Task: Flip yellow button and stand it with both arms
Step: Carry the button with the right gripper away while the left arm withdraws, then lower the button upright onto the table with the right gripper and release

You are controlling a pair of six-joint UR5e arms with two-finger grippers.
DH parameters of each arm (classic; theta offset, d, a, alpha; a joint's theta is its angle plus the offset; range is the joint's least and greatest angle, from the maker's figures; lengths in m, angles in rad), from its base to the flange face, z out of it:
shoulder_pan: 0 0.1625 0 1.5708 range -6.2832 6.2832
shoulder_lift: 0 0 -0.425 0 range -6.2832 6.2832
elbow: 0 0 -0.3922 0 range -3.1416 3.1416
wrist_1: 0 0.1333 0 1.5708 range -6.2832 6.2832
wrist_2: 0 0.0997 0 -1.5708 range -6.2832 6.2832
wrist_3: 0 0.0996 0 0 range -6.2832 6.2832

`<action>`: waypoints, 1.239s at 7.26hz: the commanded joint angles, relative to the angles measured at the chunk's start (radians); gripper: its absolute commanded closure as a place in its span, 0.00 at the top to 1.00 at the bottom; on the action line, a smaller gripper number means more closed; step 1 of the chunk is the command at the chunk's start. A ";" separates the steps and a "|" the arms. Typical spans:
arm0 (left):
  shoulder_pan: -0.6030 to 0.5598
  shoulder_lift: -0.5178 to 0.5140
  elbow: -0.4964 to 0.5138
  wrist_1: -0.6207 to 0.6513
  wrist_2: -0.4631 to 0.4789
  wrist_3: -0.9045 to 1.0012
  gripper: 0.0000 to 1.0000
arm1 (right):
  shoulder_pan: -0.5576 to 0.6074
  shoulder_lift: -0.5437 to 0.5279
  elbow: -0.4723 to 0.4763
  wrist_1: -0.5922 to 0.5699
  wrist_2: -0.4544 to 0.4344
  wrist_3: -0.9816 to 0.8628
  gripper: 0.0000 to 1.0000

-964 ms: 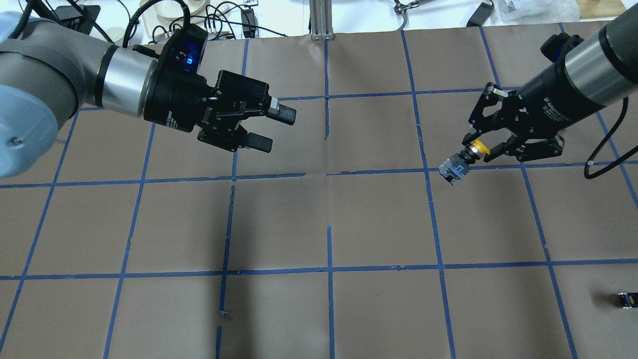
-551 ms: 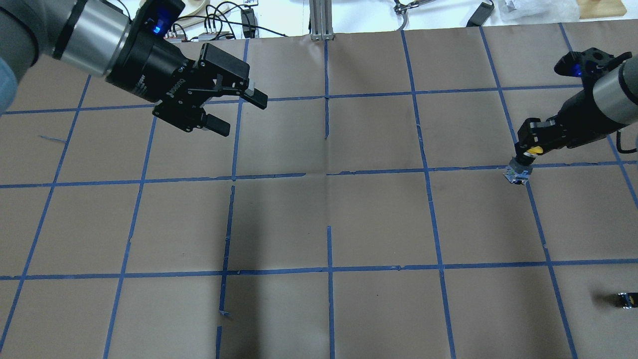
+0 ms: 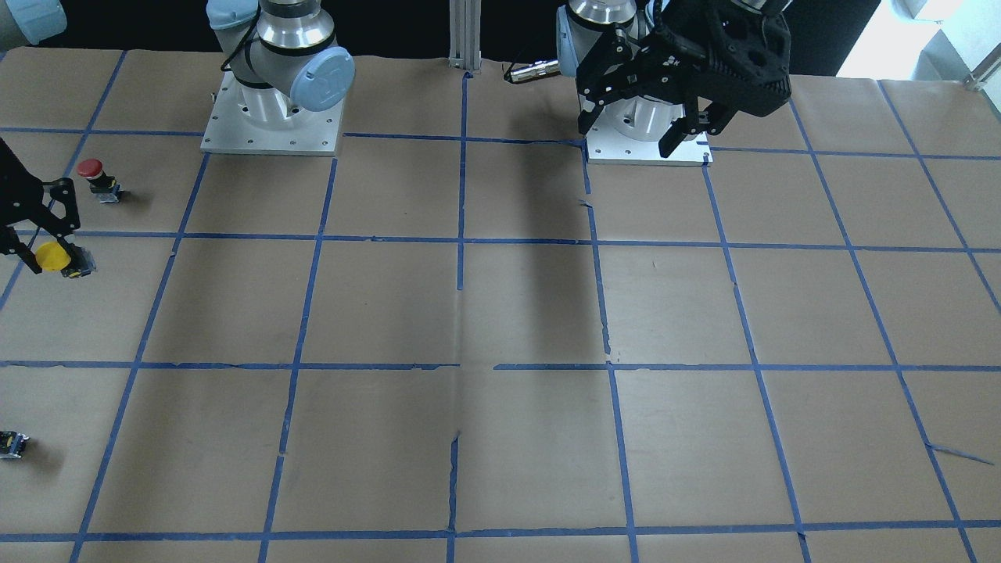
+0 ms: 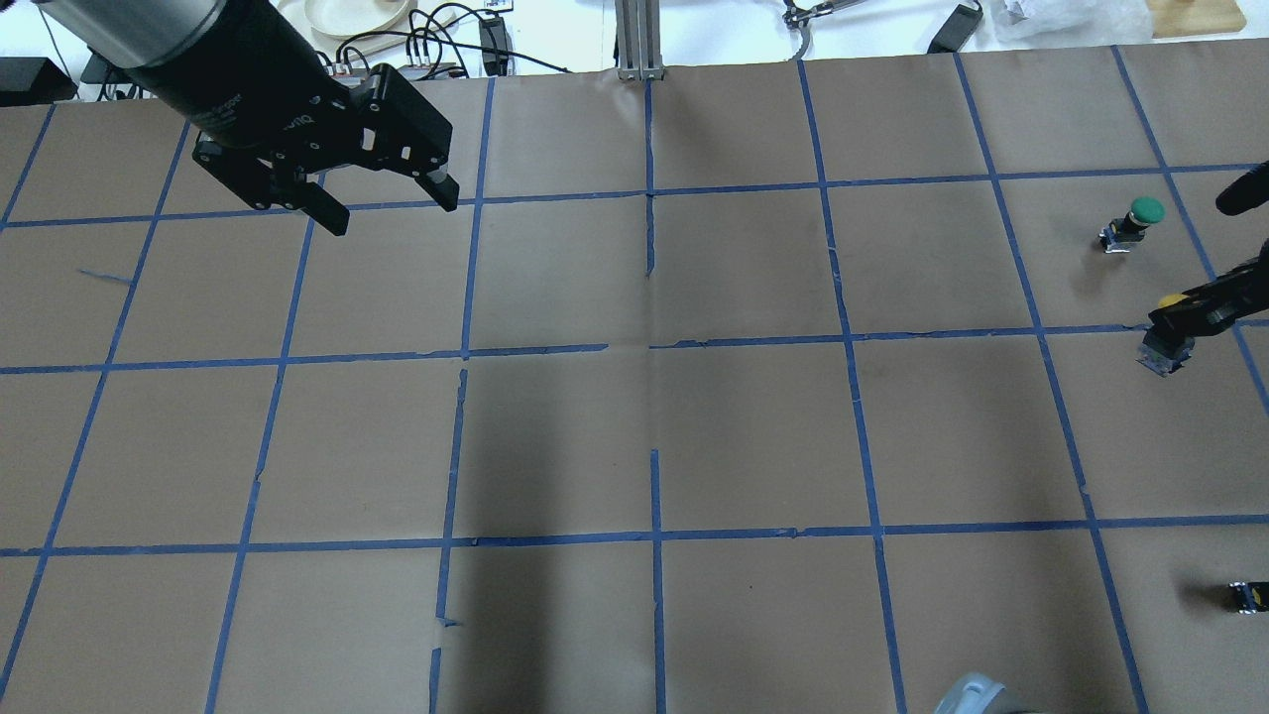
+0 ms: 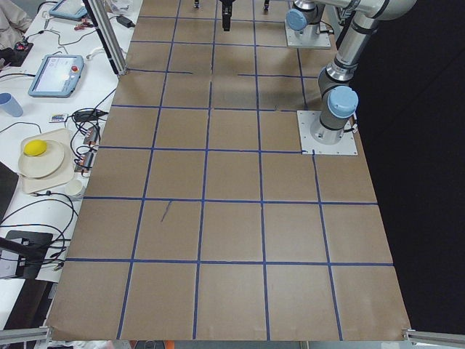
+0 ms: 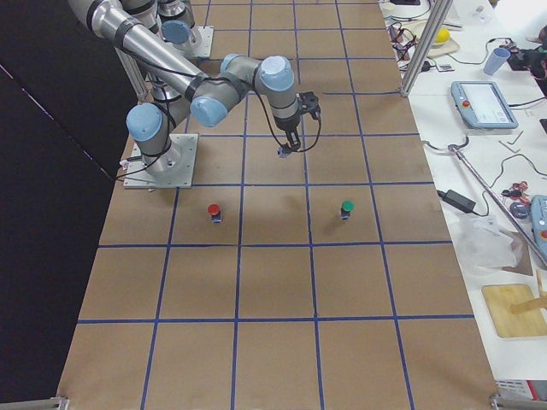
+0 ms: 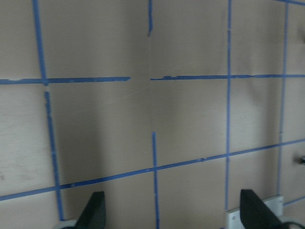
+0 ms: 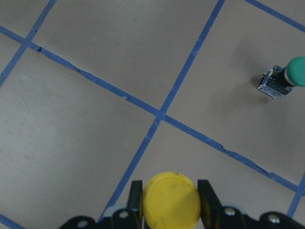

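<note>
The yellow button [image 4: 1162, 349] hangs cap up, body down, in my right gripper [image 4: 1178, 315], which is shut on it just below the cap at the top view's right edge. It also shows in the front view [image 3: 53, 256], in the right wrist view [image 8: 171, 201] between the two fingers, and in the exterior right view [image 6: 282, 152]. Its body does not touch the paper. My left gripper [image 4: 390, 206] is open and empty, raised over the far left of the table, also seen in the front view [image 3: 629, 133] and the left wrist view [image 7: 172, 212].
A green-capped button [image 4: 1138, 218] stands just beyond the right gripper, also in the right wrist view [image 8: 286, 78]. A red-capped button [image 3: 94, 173] stands near the robot's base side. Its body shows at the near right of the top view, its cap out of the picture. Brown paper with blue tape grid covers the table [image 4: 654, 436].
My right gripper has carried the yellow button rightward toward the top view's right edge, uncovering the green button. My left arm has pulled back and to the left, gripper still open.
</note>
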 commanded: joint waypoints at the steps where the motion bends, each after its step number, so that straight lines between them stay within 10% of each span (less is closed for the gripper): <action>1: -0.024 -0.013 0.019 0.001 0.110 -0.006 1.00 | -0.117 0.066 0.019 -0.017 0.147 -0.257 0.13; 9: -0.041 -0.013 0.018 -0.074 0.295 -0.084 1.00 | -0.304 0.261 0.019 0.005 0.311 -0.827 0.14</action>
